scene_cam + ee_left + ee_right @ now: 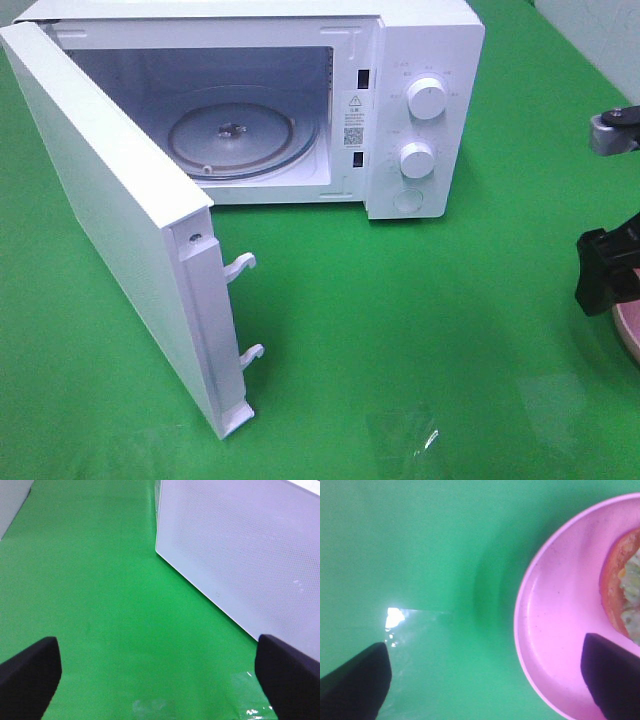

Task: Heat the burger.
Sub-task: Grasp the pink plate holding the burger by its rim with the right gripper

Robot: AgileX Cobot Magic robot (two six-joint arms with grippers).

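Hovers with right gripper (485, 647) spread apart over edge of plate (545, 630) with burger (622, 580), right of open microwave (420, 100). Holds left gripper (157, 645) apart and empty, beside microwave door (240, 555).

Green tabletop (400, 300) with white microwave (450, 40) and pink plate (550, 620)

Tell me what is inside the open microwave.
Inside the microwave, only the glass turntable shows, with nothing on it. The open door covers the cavity's left floor corner, so that part cannot be checked.
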